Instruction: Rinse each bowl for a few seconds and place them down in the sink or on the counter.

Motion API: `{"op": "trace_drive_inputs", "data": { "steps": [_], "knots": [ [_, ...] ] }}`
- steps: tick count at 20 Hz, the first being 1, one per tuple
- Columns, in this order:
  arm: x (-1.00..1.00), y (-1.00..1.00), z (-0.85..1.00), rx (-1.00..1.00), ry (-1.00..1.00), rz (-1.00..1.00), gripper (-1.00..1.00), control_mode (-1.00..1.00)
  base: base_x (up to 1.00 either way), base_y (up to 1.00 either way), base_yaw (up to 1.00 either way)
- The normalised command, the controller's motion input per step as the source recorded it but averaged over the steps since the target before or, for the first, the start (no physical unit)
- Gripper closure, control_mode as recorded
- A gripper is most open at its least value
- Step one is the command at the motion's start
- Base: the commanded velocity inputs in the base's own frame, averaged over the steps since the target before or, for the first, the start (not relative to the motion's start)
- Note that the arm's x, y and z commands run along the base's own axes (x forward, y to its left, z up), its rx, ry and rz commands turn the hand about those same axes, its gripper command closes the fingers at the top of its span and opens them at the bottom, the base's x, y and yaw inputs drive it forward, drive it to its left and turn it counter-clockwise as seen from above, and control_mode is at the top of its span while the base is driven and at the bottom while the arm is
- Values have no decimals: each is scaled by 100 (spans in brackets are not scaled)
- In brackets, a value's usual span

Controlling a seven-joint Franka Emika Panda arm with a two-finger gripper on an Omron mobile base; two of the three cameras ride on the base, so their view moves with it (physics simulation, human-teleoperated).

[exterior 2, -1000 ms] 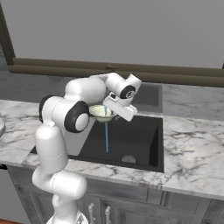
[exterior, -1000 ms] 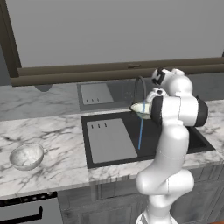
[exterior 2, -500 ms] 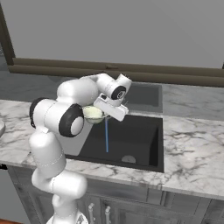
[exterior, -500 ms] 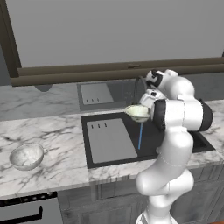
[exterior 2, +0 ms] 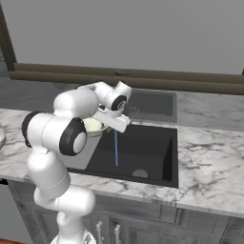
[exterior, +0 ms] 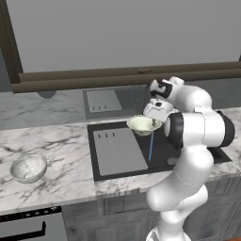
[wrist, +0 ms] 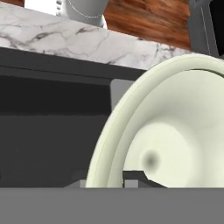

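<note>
My gripper (exterior: 152,122) is shut on the rim of the pale cream bowl (exterior: 142,124), which hangs upright over the black sink (exterior: 163,153). A thin blue stream of water (exterior: 150,147) falls just right of the bowl, not into it. From the other side, the bowl (exterior 2: 92,126) sits left of the stream (exterior 2: 116,147), partly behind my arm. In the hand view the bowl's greenish inside (wrist: 175,131) is close up. The speckled grey-white bowl (exterior: 29,168) rests on the counter (exterior: 61,143) at the far left.
A flat grey slotted panel (exterior: 117,151) covers the sink's left part. A dark brown ledge (exterior: 94,75) runs along the wall behind. Marble counter (exterior 2: 209,157) stretches to the right of the basin (exterior 2: 147,147). An oven front (exterior: 28,226) sits below the left counter.
My arm has swung the cream bowl to the left, from under the water stream to a spot beside it. The speckled bowl has not moved.
</note>
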Motion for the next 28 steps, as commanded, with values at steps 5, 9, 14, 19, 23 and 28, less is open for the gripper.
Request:
{"op": "trace_drive_inputs", "data": {
  "steps": [5, 9, 14, 19, 23, 28],
  "knots": [
    [7, 45, -2, 0, 1, 6, 100, -100, 0, 0, 0],
    [8, 43, -6, 0, 2, 1, 100, -100, 0, 0, 0],
    [14, 41, -3, 0, 3, 0, 100, -100, 0, 0, 0],
    [19, 29, -12, 0, 3, -3, 100, -100, 0, 0, 0],
    [22, 29, -19, 0, 2, -7, 100, -100, 0, 0, 0],
    [19, 18, -30, 0, 3, -7, 100, -100, 0, 0, 0]
  ]
}}
